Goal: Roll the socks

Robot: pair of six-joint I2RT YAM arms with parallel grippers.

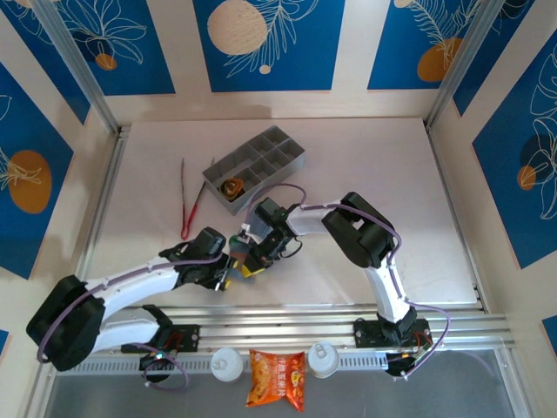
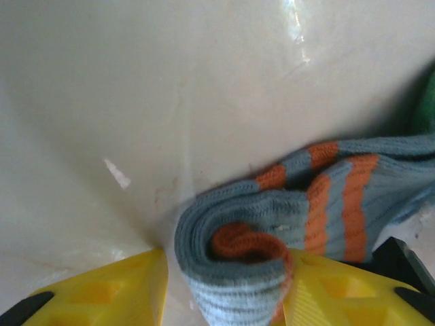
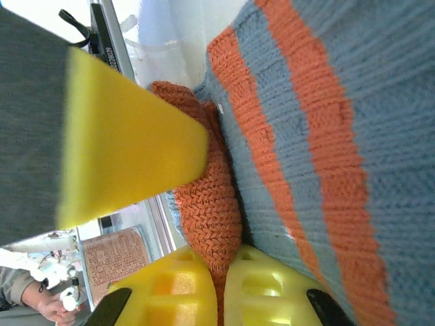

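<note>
Where the two arms meet on the table, just in front of the grey compartment tray: the socks.

- Description: grey-blue rib knit with orange bands, loosely curled over at the cuff end only, the rest lying unrolled on the table. The orange cuff curls innermost. A sliver of green shows at the frame edge, likely the toe. The olive-brown partner cannot be made out.
- Right gripper: fingers closed tight, the orange cuff pinched between their tips.
- Left gripper: jaws roughly halfway in, straddling the curled end. One finger is against the knit; the other is just beside it, with a thin line of table between. Whether it grips yet cannot be told.
- Surroundings: red tongs left of the tray, well apart from the socks; a snack packet at the near edge.
- Risks, as judged:
  - If the cuff is released before the left jaws bear on both sides, the curl may spring open.
  - One-sided pressure could shove or flatten the curl.
  - A tug on the cuff could unwind the core.
  - The two sets of fingers work very close together and could collide.
- Markings: none on the socks. The packet's print is too small to read. The white characters on a black strip are blurred.
</note>
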